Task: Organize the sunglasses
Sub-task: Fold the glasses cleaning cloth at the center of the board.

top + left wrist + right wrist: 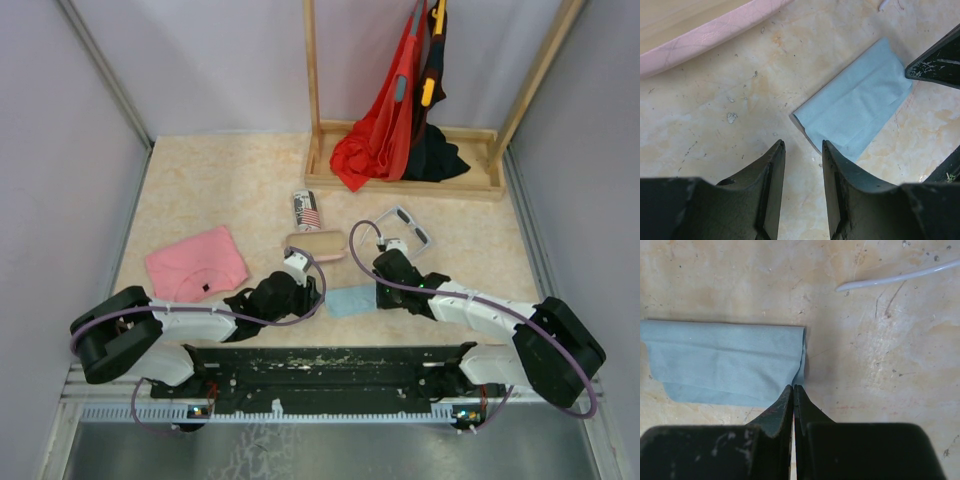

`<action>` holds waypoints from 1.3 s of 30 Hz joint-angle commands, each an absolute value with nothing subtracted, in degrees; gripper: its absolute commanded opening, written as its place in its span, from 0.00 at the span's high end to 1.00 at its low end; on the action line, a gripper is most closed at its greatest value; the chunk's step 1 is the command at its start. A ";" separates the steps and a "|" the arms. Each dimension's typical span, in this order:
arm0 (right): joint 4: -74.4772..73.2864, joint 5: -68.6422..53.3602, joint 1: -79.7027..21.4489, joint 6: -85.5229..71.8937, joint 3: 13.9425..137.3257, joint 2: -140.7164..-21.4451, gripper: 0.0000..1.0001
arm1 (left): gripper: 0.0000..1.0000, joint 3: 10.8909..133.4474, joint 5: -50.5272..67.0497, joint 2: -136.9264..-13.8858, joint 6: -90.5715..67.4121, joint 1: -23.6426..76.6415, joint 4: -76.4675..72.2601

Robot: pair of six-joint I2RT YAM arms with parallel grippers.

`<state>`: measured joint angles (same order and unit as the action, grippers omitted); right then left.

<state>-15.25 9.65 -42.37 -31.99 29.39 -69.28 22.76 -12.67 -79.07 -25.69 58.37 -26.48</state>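
Sunglasses (408, 228), white-framed, lie on the counter (210, 190) just beyond the right arm. They are judged light, rigid, slick-lensed and scratch-prone, best taken by bridge or temple. Blue cloth (725, 362) lies nearer. Left claw (802, 145) stands part-open and empty. Right claw (793, 386) is closed, possibly nipping the cloth's corner.

No text is legible; the can-like item (307, 211) seems flag-printed (too small to read).
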 commanded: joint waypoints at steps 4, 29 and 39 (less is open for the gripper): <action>-16.94 13.06 -42.85 -30.88 32.80 -68.11 1.00 | 0.58 24.18 -12.92 -79.35 -25.14 58.36 -25.99; -14.91 8.92 -42.93 -32.39 32.16 -70.37 0.80 | 0.59 24.05 -12.78 -79.20 -25.16 58.36 -25.76; -15.86 9.08 -42.98 -32.01 32.48 -71.27 0.94 | 0.59 24.00 -12.63 -79.45 -25.24 58.36 -26.10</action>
<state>-16.78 8.84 -42.39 -32.05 30.48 -71.37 23.31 -12.62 -79.57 -25.67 58.37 -25.56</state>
